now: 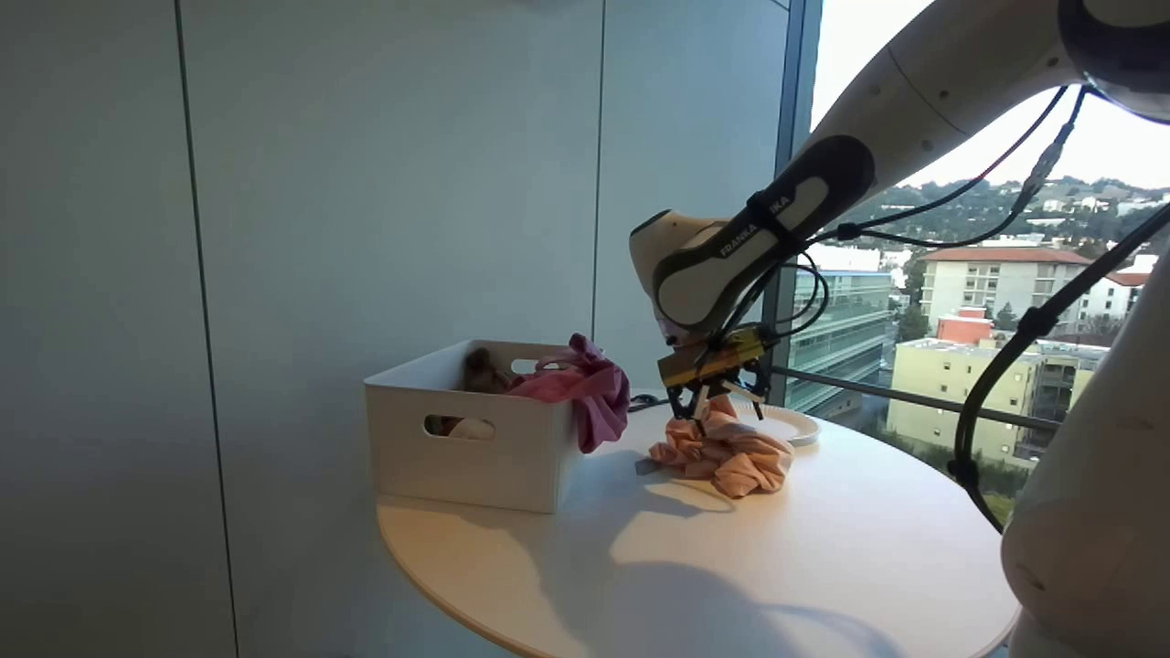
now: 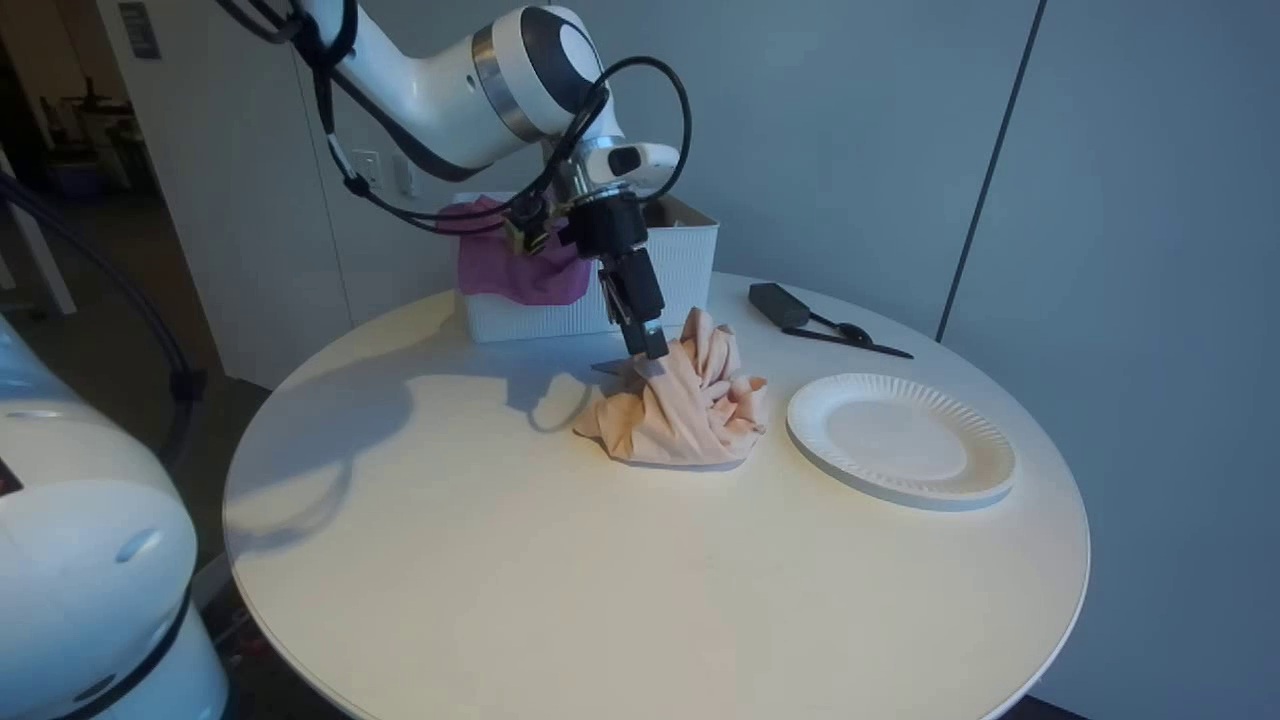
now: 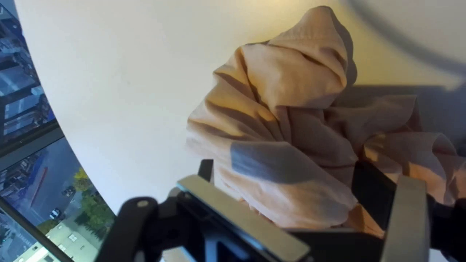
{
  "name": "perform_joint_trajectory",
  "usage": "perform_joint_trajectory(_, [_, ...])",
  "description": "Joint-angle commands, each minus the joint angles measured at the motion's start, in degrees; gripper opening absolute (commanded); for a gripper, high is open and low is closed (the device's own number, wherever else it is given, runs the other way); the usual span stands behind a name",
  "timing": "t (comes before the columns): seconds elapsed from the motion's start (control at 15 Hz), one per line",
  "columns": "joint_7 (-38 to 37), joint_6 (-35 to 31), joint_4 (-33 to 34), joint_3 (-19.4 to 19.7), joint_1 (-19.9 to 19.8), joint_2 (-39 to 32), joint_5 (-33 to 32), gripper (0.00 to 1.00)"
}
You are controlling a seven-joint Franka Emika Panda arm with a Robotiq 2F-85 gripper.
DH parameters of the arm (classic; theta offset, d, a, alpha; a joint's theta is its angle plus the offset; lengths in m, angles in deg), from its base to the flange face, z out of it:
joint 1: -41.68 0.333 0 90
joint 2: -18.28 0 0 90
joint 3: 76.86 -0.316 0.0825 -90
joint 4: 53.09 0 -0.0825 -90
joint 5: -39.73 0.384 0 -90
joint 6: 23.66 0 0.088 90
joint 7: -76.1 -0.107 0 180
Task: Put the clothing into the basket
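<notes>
A crumpled peach garment (image 1: 745, 461) lies on the table. It shows also in an exterior view (image 2: 685, 415) and in the wrist view (image 3: 291, 127). My gripper (image 1: 731, 422) is open right over the garment, fingers pointing down. In the wrist view the fingers (image 3: 287, 182) stand apart with garment folds between and beyond them; I cannot tell whether they touch it. The white basket (image 1: 462, 475) stands beside the garment and shows also in an exterior view (image 2: 530, 322). A pink-purple cloth (image 1: 599, 402) hangs over its rim. A brown item (image 1: 484, 370) is inside; the rest is hidden.
A white plate (image 2: 900, 440) lies on the round table (image 2: 620, 600) beside the garment. Black utensils (image 2: 785, 305) lie near the wall side. A wall stands behind the basket. The table edge and a window show in the wrist view.
</notes>
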State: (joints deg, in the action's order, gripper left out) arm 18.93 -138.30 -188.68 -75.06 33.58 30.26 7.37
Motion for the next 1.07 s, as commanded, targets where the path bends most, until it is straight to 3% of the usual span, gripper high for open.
perform_joint_trajectory(0.0, [-2.9, -6.1, -3.3, 0.1, -0.4, 0.5, -2.5, 0.66])
perform_joint_trajectory(0.47, [-5.7, -2.6, -4.8, -2.8, 0.9, 5.1, -8.6, 0.18])
perform_joint_trajectory(0.73, [-8.2, 2.0, -4.3, -5.9, 1.8, 10.6, -14.7, 0.09])
perform_joint_trajectory(1.0, [-8.1, 5.8, -2.3, -7.1, 2.9, 13.3, -17.7, 0.16])
